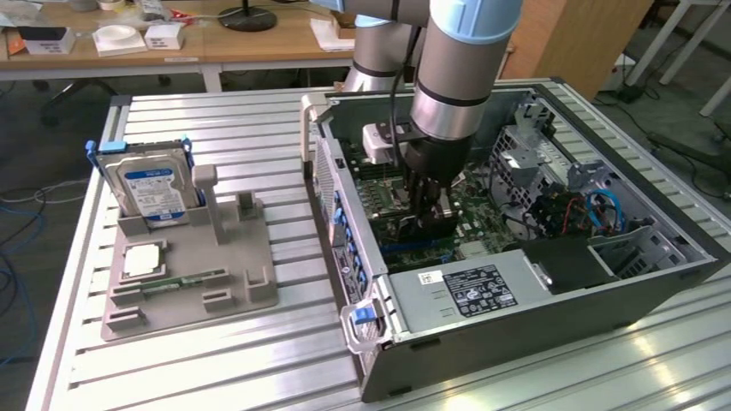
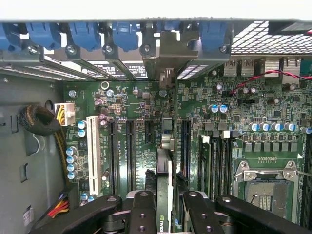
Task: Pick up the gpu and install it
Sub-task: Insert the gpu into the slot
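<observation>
**GPU gripped edge-on above the motherboard slots**

Your fingers [image 2: 142, 214] are clamped narrow on the gpu [image 2: 164, 190]. It stands upright inside the open computer case [image 1: 549, 334], low over the motherboard [image 2: 122, 102] among its long black slots. You cannot tell whether it touches one. At the exterior view's left, the counter [image 1: 228, 360] carries a grey holder [image 1: 246, 291] with the hard drive [image 1: 149, 184].

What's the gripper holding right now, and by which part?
The gripper holds the gpu, pinched across its two flat faces at the edge away from the motherboard, over the slots.
</observation>
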Robot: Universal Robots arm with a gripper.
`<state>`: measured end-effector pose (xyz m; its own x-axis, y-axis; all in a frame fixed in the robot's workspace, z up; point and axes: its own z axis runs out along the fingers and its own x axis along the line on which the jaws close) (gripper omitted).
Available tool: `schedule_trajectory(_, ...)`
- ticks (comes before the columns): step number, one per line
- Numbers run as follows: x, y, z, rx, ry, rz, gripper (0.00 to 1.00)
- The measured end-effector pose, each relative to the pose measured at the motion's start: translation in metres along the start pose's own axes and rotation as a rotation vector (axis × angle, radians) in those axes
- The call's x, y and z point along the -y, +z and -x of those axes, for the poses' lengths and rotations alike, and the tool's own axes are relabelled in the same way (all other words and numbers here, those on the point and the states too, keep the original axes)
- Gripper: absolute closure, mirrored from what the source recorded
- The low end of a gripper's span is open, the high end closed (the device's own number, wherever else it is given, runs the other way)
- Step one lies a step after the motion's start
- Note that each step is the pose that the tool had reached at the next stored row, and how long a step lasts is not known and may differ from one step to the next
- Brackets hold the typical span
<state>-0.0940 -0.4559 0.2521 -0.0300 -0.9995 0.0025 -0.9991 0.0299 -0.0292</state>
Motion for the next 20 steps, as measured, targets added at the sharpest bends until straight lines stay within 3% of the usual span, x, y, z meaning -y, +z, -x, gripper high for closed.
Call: schedule_trajectory(20,-0.0002,0.0054,0.0008,-0.0003,-0.003,0.0001,0.74)
